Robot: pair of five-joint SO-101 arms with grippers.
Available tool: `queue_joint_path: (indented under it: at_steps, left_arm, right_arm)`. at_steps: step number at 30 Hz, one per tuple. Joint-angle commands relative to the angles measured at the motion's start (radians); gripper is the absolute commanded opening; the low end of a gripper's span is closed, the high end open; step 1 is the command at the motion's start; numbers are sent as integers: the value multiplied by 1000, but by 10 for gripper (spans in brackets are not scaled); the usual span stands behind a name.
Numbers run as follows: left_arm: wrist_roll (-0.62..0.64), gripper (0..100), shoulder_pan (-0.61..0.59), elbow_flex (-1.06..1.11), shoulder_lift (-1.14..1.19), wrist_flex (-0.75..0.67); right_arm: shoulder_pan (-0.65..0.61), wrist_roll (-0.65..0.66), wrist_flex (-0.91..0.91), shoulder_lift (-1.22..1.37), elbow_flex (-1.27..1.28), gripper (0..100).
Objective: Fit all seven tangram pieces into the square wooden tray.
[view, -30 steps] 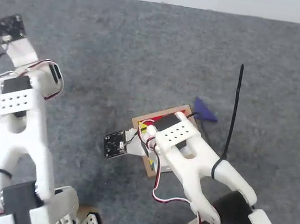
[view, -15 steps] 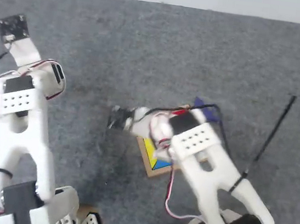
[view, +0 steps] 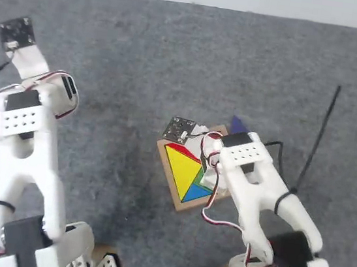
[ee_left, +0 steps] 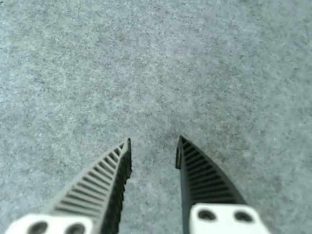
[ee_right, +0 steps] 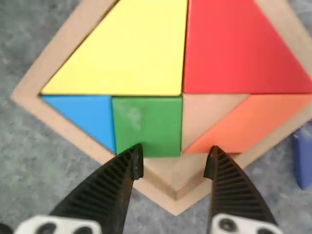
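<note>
- Toward the front of the table [view: 143,50] sits the tray [view: 182,205]; a loose blue piece [view: 237,123] lies just past its far corner.
- Left gripper [ee_left: 154,141]: jaws apart, far off.
- Right gripper [ee_right: 174,151]: jaws apart over the tray, nearer that piece.

tray [ee_right: 165,178] | inside: yellow triangle [ee_right: 131,53], red triangle [ee_right: 234,48], blue triangle [ee_right: 87,113], green square [ee_right: 146,124], orange piece [ee_right: 248,122] | outside: dark piece [ee_right: 302,163], maybe purple
</note>
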Motion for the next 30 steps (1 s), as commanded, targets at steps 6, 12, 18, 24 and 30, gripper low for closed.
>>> queue_joint_path:
  at_steps: [6,12,18,24,30]
  left_arm:
    - [8,152,6,-48,-6,12]
    - [8,152,6,-47,-6,12]
    - [8,152,11,-47,-6,11]
    - [8,152,28,-45,-5,11]
    - [6,152,29,-35,-5,6]
  right_arm:
    - [-61,-26,-58,128,-72,216]
    - [-61,-95,-64,111,-114,216]
    - [-25,-213,-42,-105,-135,216]
    - [142,-287,110,-128,-334,218]
    - [225,-425,104,168,-575,219]
